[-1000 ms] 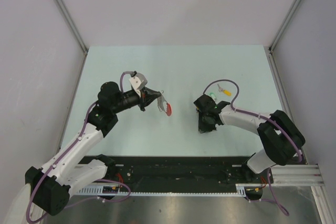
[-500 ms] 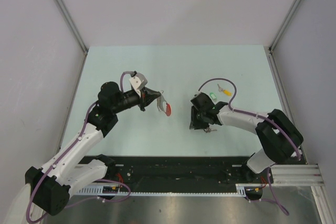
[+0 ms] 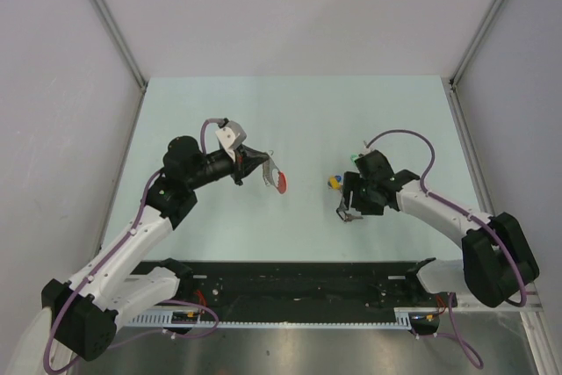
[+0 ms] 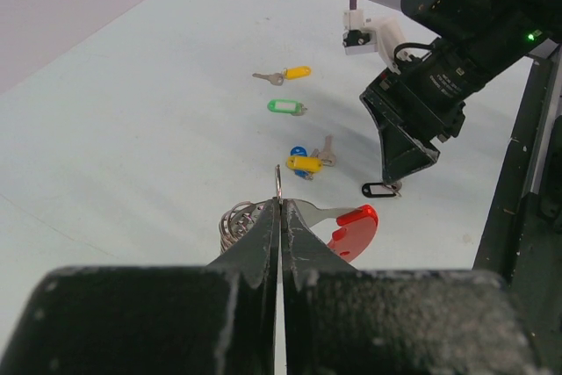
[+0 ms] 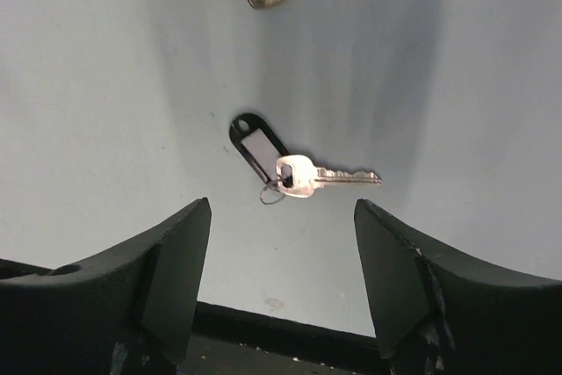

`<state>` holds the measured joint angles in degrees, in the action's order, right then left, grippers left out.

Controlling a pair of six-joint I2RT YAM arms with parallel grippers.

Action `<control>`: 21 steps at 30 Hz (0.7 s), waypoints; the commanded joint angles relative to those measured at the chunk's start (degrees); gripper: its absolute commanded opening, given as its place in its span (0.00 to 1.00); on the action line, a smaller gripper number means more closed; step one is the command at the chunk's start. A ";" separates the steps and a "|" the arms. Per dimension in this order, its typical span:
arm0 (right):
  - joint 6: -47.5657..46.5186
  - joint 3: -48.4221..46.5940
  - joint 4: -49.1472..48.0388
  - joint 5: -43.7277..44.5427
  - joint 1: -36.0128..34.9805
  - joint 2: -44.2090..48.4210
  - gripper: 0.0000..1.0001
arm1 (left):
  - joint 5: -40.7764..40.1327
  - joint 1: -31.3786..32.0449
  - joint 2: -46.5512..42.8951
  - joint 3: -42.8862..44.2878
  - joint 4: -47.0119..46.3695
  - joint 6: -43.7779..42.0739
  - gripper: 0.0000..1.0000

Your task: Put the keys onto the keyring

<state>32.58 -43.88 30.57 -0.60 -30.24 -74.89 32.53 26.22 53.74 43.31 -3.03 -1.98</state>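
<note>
My left gripper [image 4: 279, 206] is shut on the keyring [image 4: 235, 222], a coil of grey metal with a red oval tag [image 4: 355, 226], and holds it above the table; in the top view that tag [image 3: 281, 183] hangs off the left gripper [image 3: 264, 169]. The black-headed key [image 5: 263, 150] lies flat on the table, its silver blade [image 5: 338, 176] pointing right. Just above it hovers my right gripper [image 5: 281, 217], open, touching nothing. A blue-and-yellow key [image 4: 303, 164] lies close by, with a green key [image 4: 283, 106] and a yellow key [image 4: 294, 72] farther back.
The pale green table [image 3: 290, 120] is walled by grey panels on three sides. A black rail [image 3: 299, 292] runs along the near edge by the arm bases. The right arm's purple cable [image 3: 399, 138] loops over the back right part of the table.
My right gripper has opened and its arm has swung to the right; the black-headed key now lies free on the table. The blue-and-yellow key has come into sight. My left arm has stayed still.
</note>
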 commanded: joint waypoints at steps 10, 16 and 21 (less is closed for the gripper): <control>-0.23 2.66 -7.09 -9.41 -0.78 -5.96 0.70 | 0.25 -0.38 -0.03 2.75 -1.72 -0.75 0.00; 2.40 1.00 -16.23 -14.34 -2.63 -12.11 0.70 | 0.25 -0.38 -0.12 2.83 -1.63 -0.66 0.00; 1.53 -4.45 -20.81 -14.43 -5.88 -17.04 0.72 | 0.16 -0.38 -0.47 2.75 -1.63 -0.66 0.01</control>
<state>34.33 -44.69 15.42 -14.41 -33.87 -88.18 32.53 26.22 54.00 43.31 -2.76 -1.98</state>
